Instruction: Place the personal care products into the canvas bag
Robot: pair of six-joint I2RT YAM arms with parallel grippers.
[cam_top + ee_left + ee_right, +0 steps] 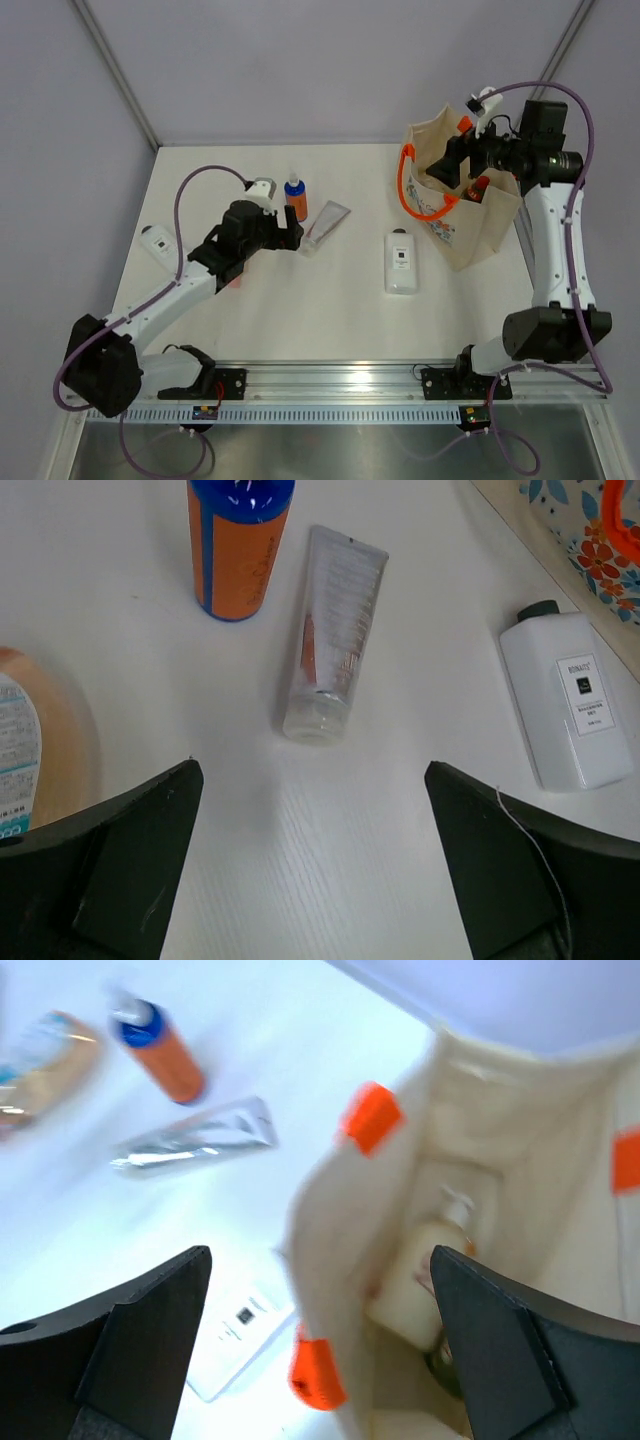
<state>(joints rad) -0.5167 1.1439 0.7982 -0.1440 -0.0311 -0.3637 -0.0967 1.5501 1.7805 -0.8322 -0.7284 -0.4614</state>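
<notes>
Silver tube (330,630) lies at twelve o'clock of the released left gripper (312,780); so flat, it may slip. Right gripper (320,1260) is released too.

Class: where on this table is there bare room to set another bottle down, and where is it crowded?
Bare: the near strip of table between the flat white bottle and the arm bases, and the far strip behind the orange bottle. Crowded: orange bottle, silver tube and left gripper bunch together.
</notes>
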